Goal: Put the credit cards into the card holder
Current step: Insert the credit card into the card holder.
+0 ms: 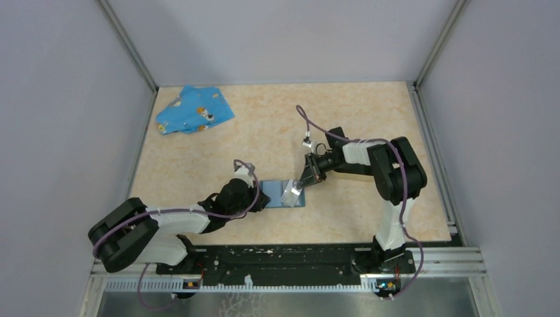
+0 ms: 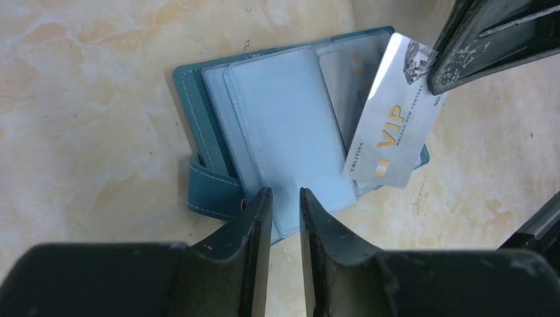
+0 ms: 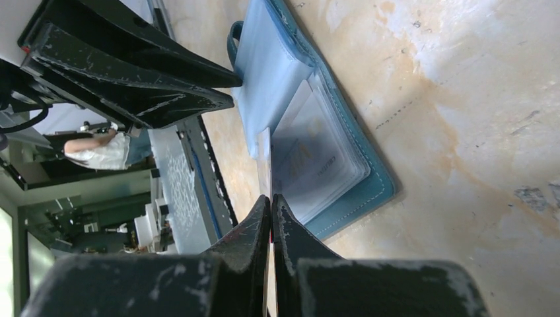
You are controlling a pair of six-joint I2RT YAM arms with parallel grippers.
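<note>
The card holder is an open blue case with clear sleeves, lying flat between the two arms. In the left wrist view its teal cover shows, and one card sits in a sleeve. My left gripper has its fingers narrowly apart, at the near edge of the pale sleeves. My right gripper is shut on a corner of a silver VIP credit card. It holds the card tilted over the holder's right half. In the right wrist view the card appears edge-on above the sleeves.
A blue patterned cloth lies crumpled at the far left of the table. Grey walls close the table on three sides. A black and aluminium rail with the arm bases runs along the near edge.
</note>
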